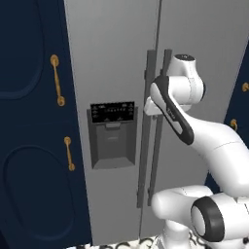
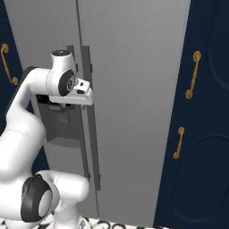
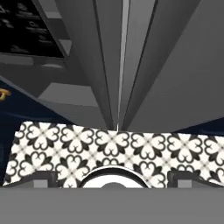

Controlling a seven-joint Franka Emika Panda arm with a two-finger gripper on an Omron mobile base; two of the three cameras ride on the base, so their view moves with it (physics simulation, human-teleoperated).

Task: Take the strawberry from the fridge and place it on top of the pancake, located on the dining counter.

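Observation:
The tall grey fridge [image 1: 112, 58] fills the middle of both base views, and both of its doors are closed. Its two long dark handles [image 1: 146, 131] run down the centre seam, beside the black dispenser panel [image 1: 113, 113]. My hand [image 2: 82, 91] hangs close in front of the handles at about dispenser height and points down. In the hand view my gripper [image 3: 113, 178] is open, its fingertips [image 3: 43, 177] wide apart with nothing between them, above the door seam [image 3: 120, 65]. The strawberry is hidden behind the doors. The pancake and the dining counter are out of view.
Navy cupboards with gold handles flank the fridge on the left [image 1: 29, 121] and on the right [image 2: 201, 112]. Black-and-white patterned floor tiles [image 3: 109, 144] lie below the hand at the fridge's foot. My own arm takes up the space right in front of the doors.

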